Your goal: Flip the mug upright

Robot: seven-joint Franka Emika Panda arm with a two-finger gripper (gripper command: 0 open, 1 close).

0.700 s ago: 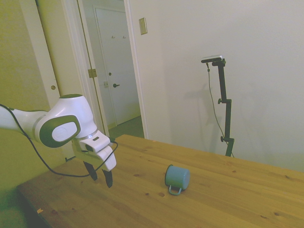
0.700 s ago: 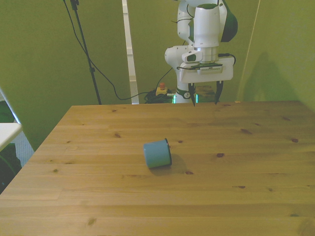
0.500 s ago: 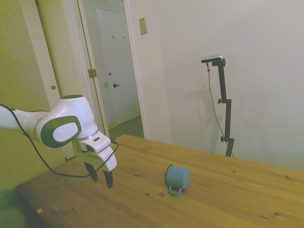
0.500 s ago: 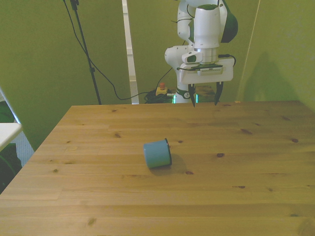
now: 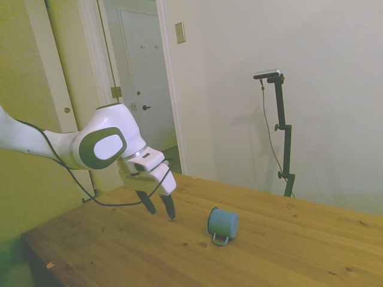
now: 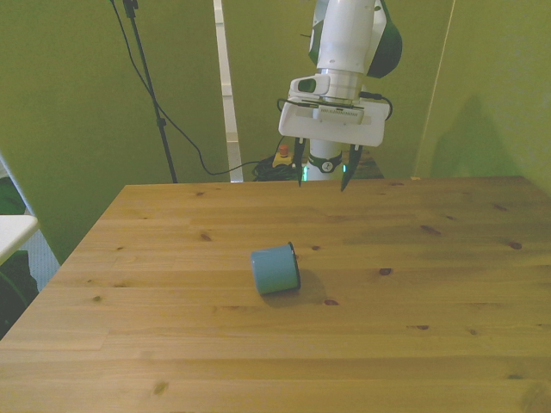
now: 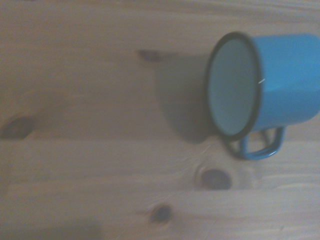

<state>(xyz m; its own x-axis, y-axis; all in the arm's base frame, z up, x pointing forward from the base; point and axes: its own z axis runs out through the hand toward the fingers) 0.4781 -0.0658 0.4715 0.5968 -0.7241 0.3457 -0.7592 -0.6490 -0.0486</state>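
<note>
The teal-blue mug (image 5: pixel 223 223) lies on its side near the middle of the wooden table (image 5: pixel 287 251). In the side view its thin loop handle (image 5: pixel 219 240) rests on the wood and its mouth faces my arm. In the front view the mug (image 6: pixel 275 268) shows its closed base end. The wrist view catches the mug (image 7: pixel 280 85), its dark rim and pale inside, and the handle (image 7: pixel 260 145). My gripper (image 5: pixel 160 208) hangs open above the table, short of the mug on the arm's side, nothing between its fingers. In the front view the gripper (image 6: pixel 321 169) sits above the table's far edge.
The table (image 6: pixel 172 344) stretches wide around the mug, with dark knots in the wood. A doorway and white door (image 5: pixel 146 89) stand behind the arm. A black cable (image 5: pixel 90 197) loops under the wrist.
The gripper has moved toward the mug and risen a little, shifting toward the front view's left. The mug has not moved. The fingers stay open.
</note>
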